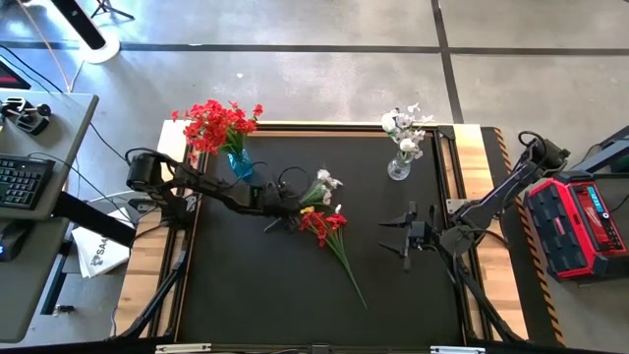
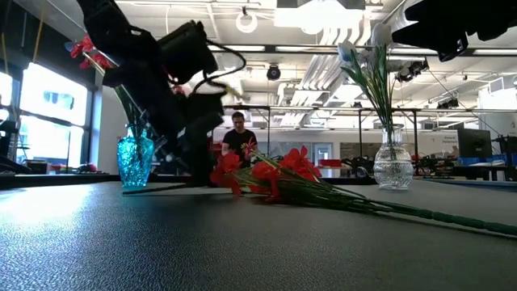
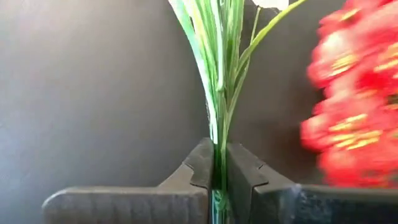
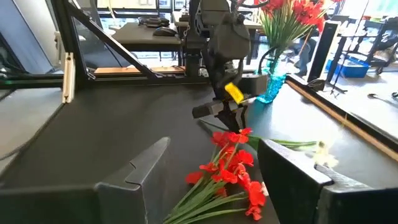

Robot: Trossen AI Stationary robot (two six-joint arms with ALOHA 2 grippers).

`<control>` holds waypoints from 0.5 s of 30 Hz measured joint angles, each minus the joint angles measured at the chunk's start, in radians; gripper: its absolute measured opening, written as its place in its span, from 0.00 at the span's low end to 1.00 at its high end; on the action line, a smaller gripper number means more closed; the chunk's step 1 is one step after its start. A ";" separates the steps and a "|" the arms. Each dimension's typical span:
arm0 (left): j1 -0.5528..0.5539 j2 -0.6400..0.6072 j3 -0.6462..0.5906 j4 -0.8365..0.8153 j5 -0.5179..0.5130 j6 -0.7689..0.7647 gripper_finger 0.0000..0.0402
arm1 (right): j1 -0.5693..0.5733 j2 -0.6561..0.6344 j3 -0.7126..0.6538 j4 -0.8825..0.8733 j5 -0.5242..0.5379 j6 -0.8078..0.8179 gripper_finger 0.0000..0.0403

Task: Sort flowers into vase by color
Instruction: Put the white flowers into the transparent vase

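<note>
A white-blossomed sprig [image 1: 322, 184] sits in my left gripper [image 1: 293, 201], which is shut on its green stems at mid-table. A red sprig [image 1: 322, 226] lies flat on the black mat just beside it, its long stem [image 1: 352, 275] running toward the near edge. At the far edge stand a blue vase [image 1: 240, 163] with red flowers [image 1: 214, 124] and a clear glass vase [image 1: 398, 169] with white flowers [image 1: 405, 128]. My right gripper [image 1: 393, 236] hangs open right of the red sprig [image 4: 230, 168], touching nothing. My left gripper pinches the white sprig's bundle of thin green stems [image 3: 219, 140] between its two fingers [image 3: 200, 165], below the blossoms. It comes slanting down from the table's left, and the stems run on ahead of the fingers toward the blossoms [image 4: 323, 153]. Whether the sprig is clear of the mat cannot be told.
The black mat [image 1: 246, 295] has a wooden border [image 1: 147, 256]. Arm bases stand at the left and right edges. A red case [image 1: 578, 221] sits off the table's right, and a desk with a keyboard [image 1: 22, 182] off its left. A person [image 2: 240, 137] sits far behind.
</note>
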 joint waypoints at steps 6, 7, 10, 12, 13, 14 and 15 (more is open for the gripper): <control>-0.014 -0.056 0.000 0.124 -0.021 0.067 0.02 | 0.000 0.016 0.000 0.008 -0.083 0.008 0.53; -0.018 -0.071 0.000 0.148 -0.022 0.087 0.01 | -0.004 0.028 0.000 0.016 -0.091 -0.001 0.53; -0.027 -0.111 0.001 0.264 -0.021 0.145 0.01 | -0.025 0.087 0.000 0.045 -0.119 -0.009 0.53; -0.039 -0.128 0.000 0.362 0.000 0.219 0.01 | -0.051 0.148 0.000 0.095 -0.124 -0.009 0.53; -0.048 -0.134 0.001 0.417 0.020 0.263 0.01 | -0.068 0.181 0.000 0.130 -0.124 -0.009 0.53; -0.058 -0.135 0.001 0.473 0.045 0.309 0.01 | -0.088 0.215 0.000 0.173 -0.122 -0.010 0.53; -0.071 -0.135 0.001 0.537 0.075 0.351 0.01 | -0.111 0.247 0.000 0.211 -0.120 -0.015 0.53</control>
